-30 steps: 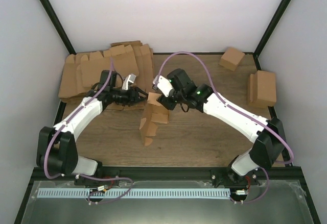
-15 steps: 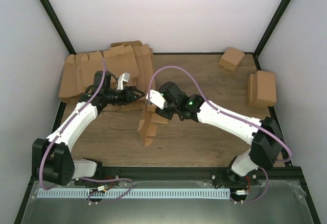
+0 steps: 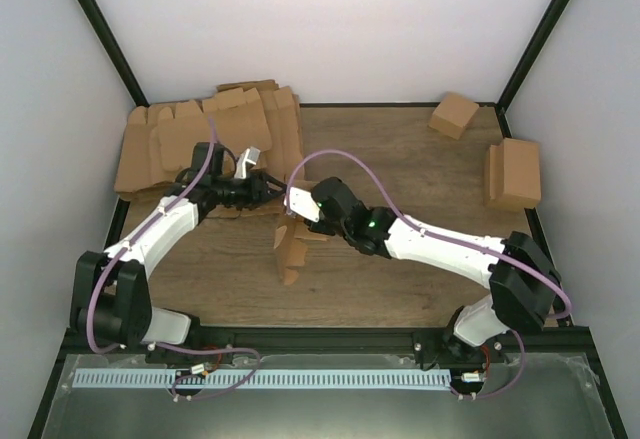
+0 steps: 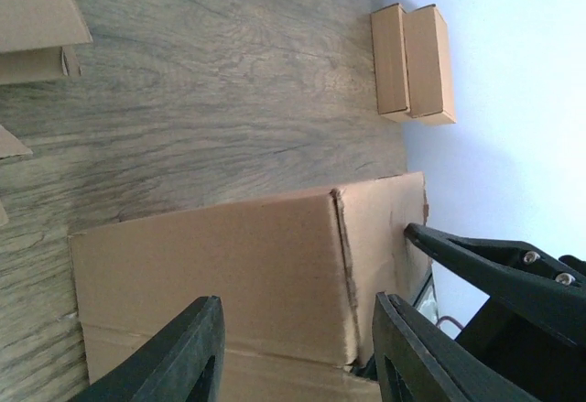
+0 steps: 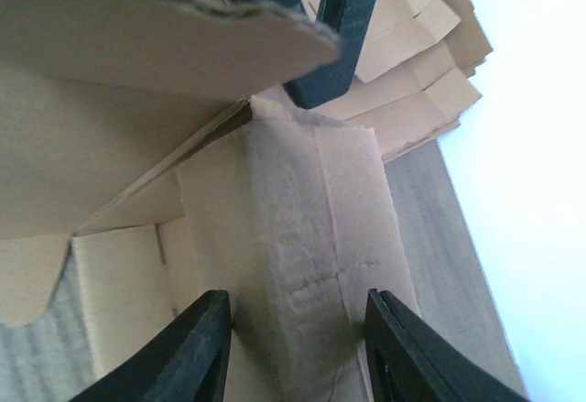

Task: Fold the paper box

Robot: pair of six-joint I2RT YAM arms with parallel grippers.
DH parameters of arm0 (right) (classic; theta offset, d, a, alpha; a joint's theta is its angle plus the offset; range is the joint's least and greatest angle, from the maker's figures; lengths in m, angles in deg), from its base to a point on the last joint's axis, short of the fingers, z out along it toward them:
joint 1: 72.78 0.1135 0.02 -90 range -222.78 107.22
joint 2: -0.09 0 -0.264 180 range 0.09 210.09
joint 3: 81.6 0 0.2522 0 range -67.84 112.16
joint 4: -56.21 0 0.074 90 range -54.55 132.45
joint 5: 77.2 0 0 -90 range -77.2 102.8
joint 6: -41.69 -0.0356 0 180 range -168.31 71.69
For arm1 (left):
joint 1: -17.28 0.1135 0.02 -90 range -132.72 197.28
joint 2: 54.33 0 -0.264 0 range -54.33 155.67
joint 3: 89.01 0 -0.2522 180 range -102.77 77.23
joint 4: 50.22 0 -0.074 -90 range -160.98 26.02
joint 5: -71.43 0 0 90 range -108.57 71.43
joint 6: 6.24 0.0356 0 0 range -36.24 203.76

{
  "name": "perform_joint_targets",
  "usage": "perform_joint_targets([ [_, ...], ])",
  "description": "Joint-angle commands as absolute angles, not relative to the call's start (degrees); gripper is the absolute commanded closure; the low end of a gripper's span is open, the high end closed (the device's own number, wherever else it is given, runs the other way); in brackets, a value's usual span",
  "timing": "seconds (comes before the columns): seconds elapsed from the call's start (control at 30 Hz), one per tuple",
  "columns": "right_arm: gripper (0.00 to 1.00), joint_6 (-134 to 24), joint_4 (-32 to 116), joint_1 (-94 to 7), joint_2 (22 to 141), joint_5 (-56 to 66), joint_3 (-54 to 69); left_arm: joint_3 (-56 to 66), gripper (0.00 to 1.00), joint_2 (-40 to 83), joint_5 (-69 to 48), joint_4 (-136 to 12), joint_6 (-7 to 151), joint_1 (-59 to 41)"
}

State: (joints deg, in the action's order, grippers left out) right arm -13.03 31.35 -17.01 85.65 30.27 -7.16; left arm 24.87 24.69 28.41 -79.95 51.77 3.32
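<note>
At the middle of the table [image 3: 420,289], steady the paper box [image 3: 290,249], half-formed and standing on end: keep the right gripper [image 5: 298,297] astride its folded wall, jaws apart around it, impossible to tell whether pressing yet, and squeeze along the crease rather than on the loose flap overhead. Set the left gripper [image 4: 298,303], jaws apart with nothing clearly pinched, just behind the upper panel as a backstop, clear of the right fingers. Farther back, mind the pile of flat blanks [image 3: 200,139] just behind the left wrist, likeliest snag; two folded boxes [image 3: 513,174] and small box [image 3: 454,114] well apart, right side.
</note>
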Motion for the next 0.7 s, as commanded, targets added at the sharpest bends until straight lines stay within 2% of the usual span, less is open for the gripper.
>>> perform_joint_targets([
  [0.0,0.57,-7.1,39.5,-16.4,84.1,34.0,-11.0,25.2,0.53,26.7,32.2,-76.7,51.1,3.4],
  [0.43,0.52,8.8,64.0,-14.4,81.7,35.8,-22.8,23.1,0.53,28.2,34.9,-74.8,49.2,2.4],
  [0.67,0.52,12.5,67.9,-14.4,83.1,36.0,-23.4,21.9,0.53,28.3,35.5,-75.1,49.0,2.1],
])
